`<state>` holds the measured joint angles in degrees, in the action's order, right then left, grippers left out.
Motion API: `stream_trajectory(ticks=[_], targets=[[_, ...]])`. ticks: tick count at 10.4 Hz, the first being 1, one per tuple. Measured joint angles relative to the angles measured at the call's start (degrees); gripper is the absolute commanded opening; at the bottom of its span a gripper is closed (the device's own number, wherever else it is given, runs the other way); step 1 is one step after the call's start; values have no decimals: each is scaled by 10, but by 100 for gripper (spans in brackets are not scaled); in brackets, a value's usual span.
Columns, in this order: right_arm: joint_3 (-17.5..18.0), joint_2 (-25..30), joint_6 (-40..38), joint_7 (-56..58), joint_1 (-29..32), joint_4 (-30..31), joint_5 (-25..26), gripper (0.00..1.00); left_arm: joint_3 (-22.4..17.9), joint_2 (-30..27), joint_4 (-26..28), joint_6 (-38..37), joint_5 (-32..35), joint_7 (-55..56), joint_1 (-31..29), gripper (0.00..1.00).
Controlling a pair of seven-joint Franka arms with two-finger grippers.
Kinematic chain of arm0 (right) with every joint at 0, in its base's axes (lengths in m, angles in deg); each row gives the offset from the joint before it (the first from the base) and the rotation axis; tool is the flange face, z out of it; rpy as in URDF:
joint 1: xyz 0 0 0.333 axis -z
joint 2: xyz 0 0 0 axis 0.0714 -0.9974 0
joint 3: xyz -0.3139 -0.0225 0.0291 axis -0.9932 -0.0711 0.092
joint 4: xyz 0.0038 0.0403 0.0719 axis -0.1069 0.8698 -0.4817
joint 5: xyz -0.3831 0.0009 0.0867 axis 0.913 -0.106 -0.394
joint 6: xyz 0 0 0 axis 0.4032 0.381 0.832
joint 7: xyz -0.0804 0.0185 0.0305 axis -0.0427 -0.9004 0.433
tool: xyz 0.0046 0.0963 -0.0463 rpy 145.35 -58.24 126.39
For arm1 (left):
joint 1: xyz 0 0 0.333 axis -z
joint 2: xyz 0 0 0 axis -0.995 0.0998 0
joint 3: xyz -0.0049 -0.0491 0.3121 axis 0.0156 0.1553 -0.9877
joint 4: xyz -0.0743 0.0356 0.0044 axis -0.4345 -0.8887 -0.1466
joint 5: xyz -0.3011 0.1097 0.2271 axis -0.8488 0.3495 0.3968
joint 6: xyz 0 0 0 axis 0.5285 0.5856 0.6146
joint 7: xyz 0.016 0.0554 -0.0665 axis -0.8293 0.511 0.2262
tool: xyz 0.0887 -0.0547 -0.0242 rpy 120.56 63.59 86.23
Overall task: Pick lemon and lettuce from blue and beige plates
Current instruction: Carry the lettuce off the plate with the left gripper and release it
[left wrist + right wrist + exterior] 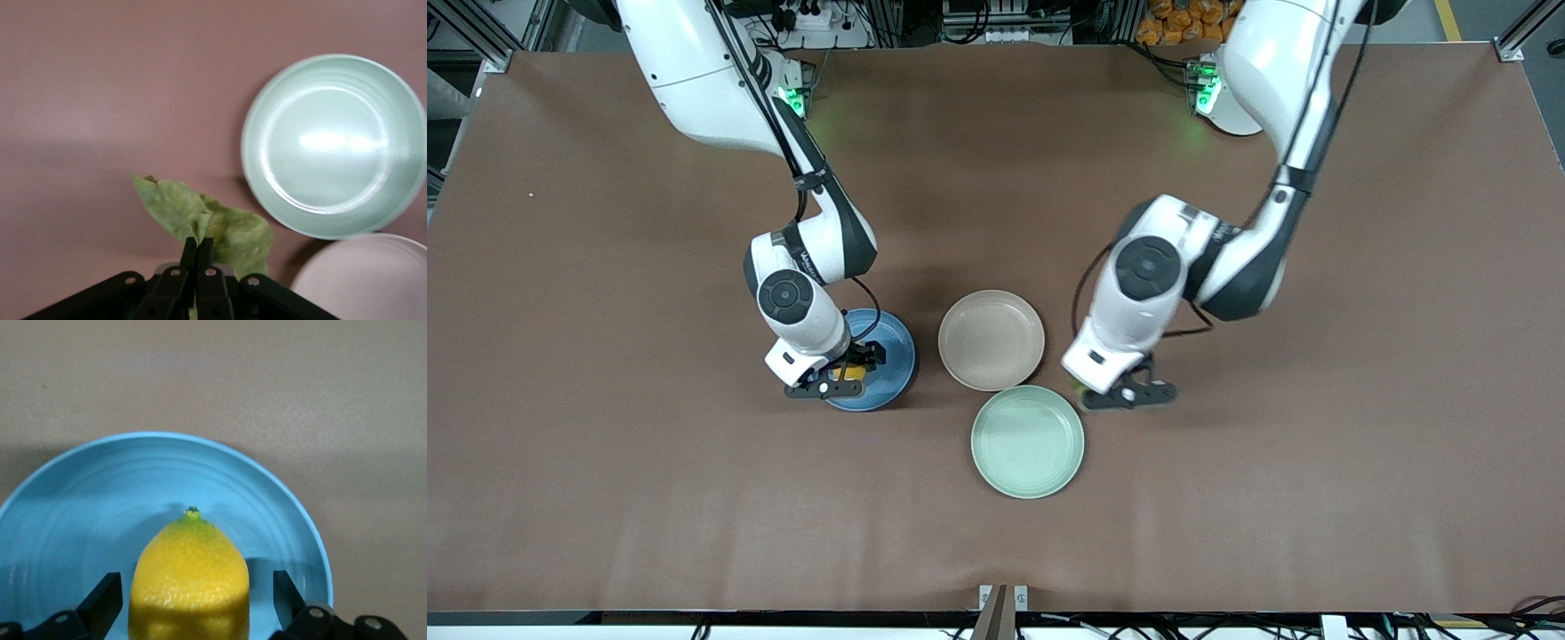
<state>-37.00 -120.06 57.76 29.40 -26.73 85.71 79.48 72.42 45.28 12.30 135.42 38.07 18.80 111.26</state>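
Note:
The yellow lemon lies on the blue plate. My right gripper is open around it, one finger on each side with a gap to the rind. In the front view this right gripper is low over the blue plate. My left gripper is shut on the wrinkled green lettuce. It holds the leaf over bare table beside the mint-green plate. In the front view the left gripper hides most of the leaf. The beige plate holds nothing.
A pale mint-green plate with nothing on it sits nearer to the front camera than the beige plate, almost touching it. The brown table mat spreads wide around the three plates.

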Motion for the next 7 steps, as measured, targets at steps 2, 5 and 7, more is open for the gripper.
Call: stream_trajectory(ticks=[2,5,7], targets=[[0,-8,14,-2,-3,2,0,90,0,-2,0,-12,0,-50,-46,0],[0,-13,22,-3,-7,3,0,54,0,-2,1,-36,0,-136,-108,53],[1,-11,22,-3,-8,2,0,34,1,-2,6,-44,0,-163,-128,100]])
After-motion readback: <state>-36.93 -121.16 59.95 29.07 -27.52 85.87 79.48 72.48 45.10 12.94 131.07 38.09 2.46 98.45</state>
